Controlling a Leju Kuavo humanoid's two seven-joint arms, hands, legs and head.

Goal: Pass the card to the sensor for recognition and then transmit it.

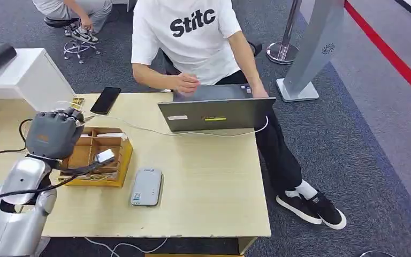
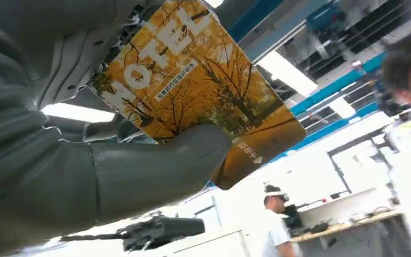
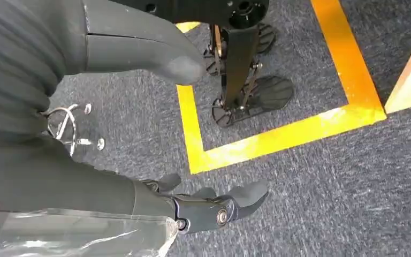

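While the left hand (image 1: 53,134) is raised above the left part of the pale wooden table (image 1: 208,176), the head view shows its grey back just over the yellow cardboard tray with compartments (image 1: 99,160), which I take as landmark. Just right of the tray lies a flat grey card reader with a small label (image 1: 147,186). Beyond the tray, at the far edge of the table, lies a black phone (image 1: 106,100), and further right of it stands an open grey laptop (image 1: 217,112), where a person in a white T-shirt (image 1: 184,32) sits with both hands at the keyboard.

From the left wrist view, the left hand grips an orange hotel card with autumn trees and white letters (image 2: 192,85), the thick grey thumb (image 2: 160,166) pressed on its face.

From the right wrist view, the right hand (image 3: 155,128) hangs over grey carpet with yellow tape lines (image 3: 278,139), fingers apart and holding nothing.
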